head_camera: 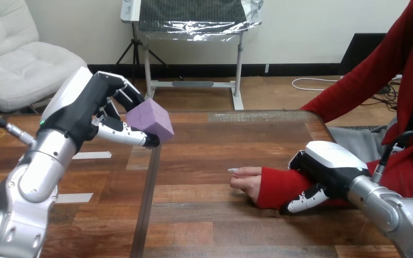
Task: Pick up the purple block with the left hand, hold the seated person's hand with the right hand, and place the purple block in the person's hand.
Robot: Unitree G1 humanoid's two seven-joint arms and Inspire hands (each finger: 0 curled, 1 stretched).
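- Head view, my read: my left hand [94, 110] is raised above the counter [204, 226] with the purple block [150, 121] pinched at its fingertips.
- I see that hand's fingers curled over the block's top and far side, and its thumb [126, 134] pressed along the bottom edge, so it is clamped on the block.
- The block sits tilted in that grasp, one corner pointing down, clear of the counter.
- My right hand [330, 164] lies across the person's forearm, on the red sleeve [277, 185], just behind the cuff.
- Its white back shell sits on top of the sleeve. Its thumb [305, 200] wraps round the near side and dark fingers show at the far side, so I read it as closed round the forearm.
- The person's hand [246, 181] reaches out just past my right hand's fingertips and rests on the counter with its fingers loosely curled.
- I cannot tell whether its palm faces up or sideways.
- The block is well apart from the person's hand, up and across from my right hand, with bare counter between them.
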